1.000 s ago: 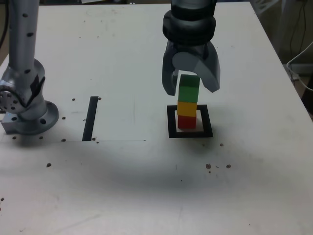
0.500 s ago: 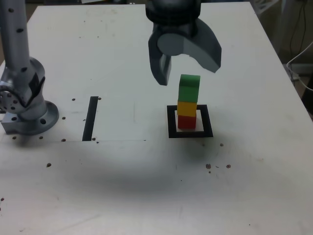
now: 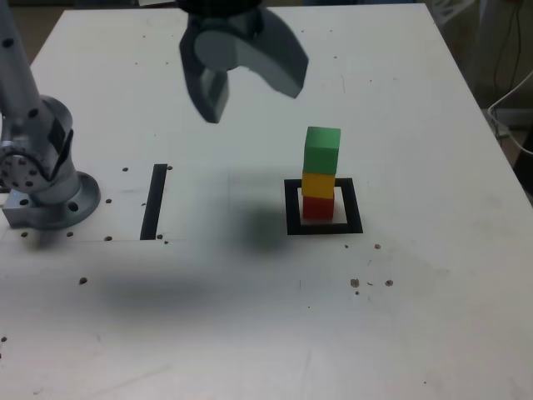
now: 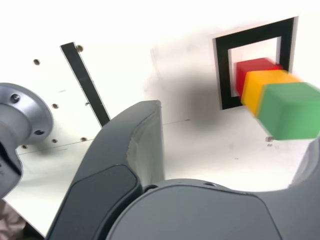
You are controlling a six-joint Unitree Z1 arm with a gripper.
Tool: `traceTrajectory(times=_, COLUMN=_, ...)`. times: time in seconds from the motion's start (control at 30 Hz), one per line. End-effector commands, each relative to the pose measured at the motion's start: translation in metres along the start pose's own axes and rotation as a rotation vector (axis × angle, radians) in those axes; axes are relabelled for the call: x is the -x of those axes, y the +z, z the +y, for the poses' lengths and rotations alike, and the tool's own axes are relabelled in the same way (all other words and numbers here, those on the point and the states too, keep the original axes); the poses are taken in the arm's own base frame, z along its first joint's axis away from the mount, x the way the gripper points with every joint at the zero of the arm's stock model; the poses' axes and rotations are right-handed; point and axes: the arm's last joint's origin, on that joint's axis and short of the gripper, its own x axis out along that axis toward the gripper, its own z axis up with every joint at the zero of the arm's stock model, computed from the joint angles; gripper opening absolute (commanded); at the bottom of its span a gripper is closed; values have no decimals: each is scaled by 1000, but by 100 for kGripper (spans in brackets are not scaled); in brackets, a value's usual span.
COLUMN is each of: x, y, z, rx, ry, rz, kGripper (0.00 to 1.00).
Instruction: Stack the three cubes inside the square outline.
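Note:
The three cubes stand in one upright stack in the exterior view: red cube [image 3: 317,207] at the bottom, yellow cube [image 3: 318,184] in the middle, green cube [image 3: 322,149] on top. The red cube rests on the white centre of the square outline [image 3: 325,227]. My gripper [image 3: 250,96] hangs open and empty above the table, up and to the exterior view's left of the stack, touching nothing. The wrist view shows the stack from above, slightly blurred: green cube [image 4: 290,111], yellow cube [image 4: 259,87], red cube [image 4: 249,70], square outline [image 4: 223,70], beside one dark gripper finger [image 4: 132,150].
A straight narrow black strip [image 3: 154,202] lies on the white table at the exterior view's left, also in the wrist view as a black strip [image 4: 85,82]. The arm's grey base [image 3: 46,179] stands at the far left edge. Small holes dot the table. A cable [image 3: 512,104] hangs beyond the right edge.
The gripper pulled away from the green cube, rose and swung to the exterior view's left. The stack stays upright and unmoved in the square.

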Motion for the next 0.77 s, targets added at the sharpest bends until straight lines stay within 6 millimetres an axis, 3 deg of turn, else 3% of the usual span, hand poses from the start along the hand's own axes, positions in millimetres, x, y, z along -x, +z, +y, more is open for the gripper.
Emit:
traceTrajectory(times=0.0, x=-10, y=-16, z=5, rx=27, ry=-6, rz=18, kGripper=100)
traceTrajectory(times=0.27, x=-38, y=-48, z=0, rx=55, ry=-39, rz=49, kGripper=100)
traceTrajectory(times=0.5, x=-78, y=-73, z=-7, rx=95, ry=-73, rz=83, kGripper=100)
traceTrajectory(times=0.73, x=-92, y=-97, z=-13, rx=153, ry=-33, rz=114, kGripper=100)
